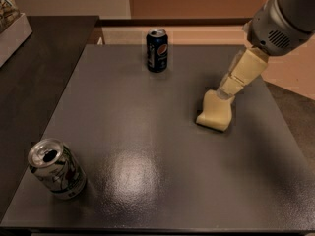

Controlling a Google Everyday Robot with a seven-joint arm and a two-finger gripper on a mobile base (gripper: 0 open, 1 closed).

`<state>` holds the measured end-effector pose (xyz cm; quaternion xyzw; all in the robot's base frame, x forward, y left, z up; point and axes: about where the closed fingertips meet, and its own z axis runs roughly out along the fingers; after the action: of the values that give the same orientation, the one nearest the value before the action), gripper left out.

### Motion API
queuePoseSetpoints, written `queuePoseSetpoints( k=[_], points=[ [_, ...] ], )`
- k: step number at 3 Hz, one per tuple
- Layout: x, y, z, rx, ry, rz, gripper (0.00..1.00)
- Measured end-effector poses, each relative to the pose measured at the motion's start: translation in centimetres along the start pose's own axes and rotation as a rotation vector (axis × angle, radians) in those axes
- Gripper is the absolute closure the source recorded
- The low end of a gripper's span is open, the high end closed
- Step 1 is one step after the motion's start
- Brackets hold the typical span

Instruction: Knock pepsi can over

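Note:
The pepsi can [157, 50], dark navy with a round red-white-blue logo and a silver rim, stands upright near the far edge of the dark grey table [147, 146]. My gripper [230, 88], cream-coloured, reaches in from the upper right on a grey arm [288, 16]. It hangs above the table to the right of the pepsi can, well apart from it, right over the far end of a yellow sponge [215, 111].
A silver-white can [56, 168] with green and red markings stands at the table's near left corner. The yellow sponge lies right of centre. A darker counter [34, 73] adjoins the table on the left, with a white box [10, 21] at its far end.

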<state>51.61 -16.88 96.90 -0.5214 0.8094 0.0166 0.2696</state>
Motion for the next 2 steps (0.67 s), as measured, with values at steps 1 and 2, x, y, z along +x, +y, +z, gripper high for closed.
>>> queuePoseSetpoints(
  k=[1, 2],
  points=[
    [-2.4, -1.5, 2.8, 0.031, -0.1, 0.054, 0.0],
    [-5.7, -3.2, 5.3, 0.054, -0.228, 0.091, 0.0]
  ],
)
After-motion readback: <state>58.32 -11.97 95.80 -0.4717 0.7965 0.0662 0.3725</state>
